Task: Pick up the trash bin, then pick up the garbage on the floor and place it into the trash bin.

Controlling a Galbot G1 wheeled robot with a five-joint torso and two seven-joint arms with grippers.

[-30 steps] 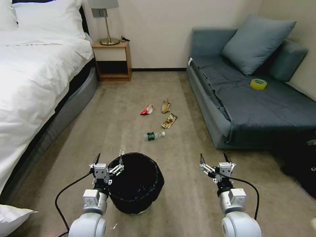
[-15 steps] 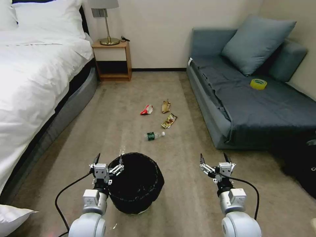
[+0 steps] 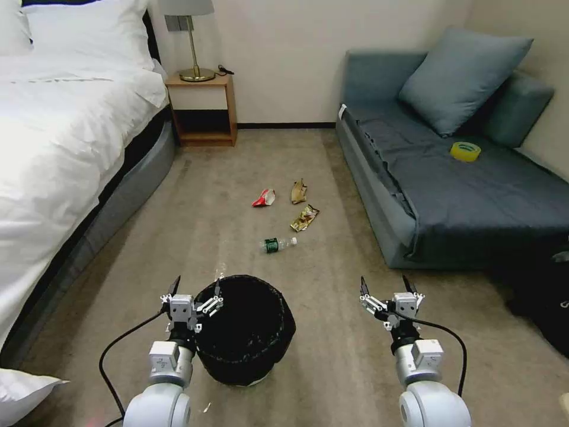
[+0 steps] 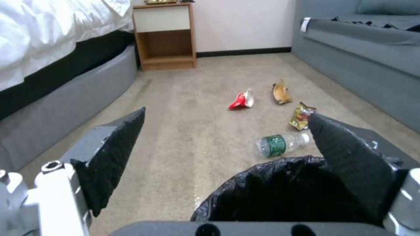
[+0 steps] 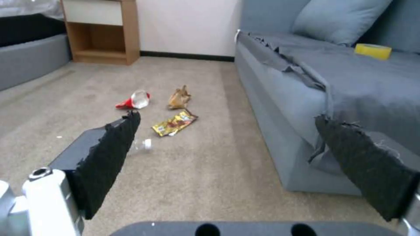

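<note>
Left gripper (image 3: 196, 287): fingers spread wide, holding nothing. It sits at the left edge of the trash bin (image 3: 246, 332), with one finger over the bin's rim and the other outside it on the left; whether either finger touches the liner cannot be told. In the left wrist view the gripper (image 4: 227, 131) straddles the near-left rim of the bin (image 4: 280, 193).

Right gripper (image 3: 386, 286): fingers spread wide, empty, held above bare carpet to the right of the bin and well apart from it.

The trash bin stands upright on the floor, near the robot, lined with a crinkled black bag.

Garbage lies on the carpet beyond the bin, between bed (image 3: 65, 154) and sofa (image 3: 474, 178). Nearest is the clear bottle (image 3: 277, 244), on its side. Farther is the gold-brown wrapper (image 3: 304, 217). Farthest are the red-and-white wrapper (image 3: 264, 197) on the left and the tan scrap (image 3: 298, 191) on the right, near each other.
</note>
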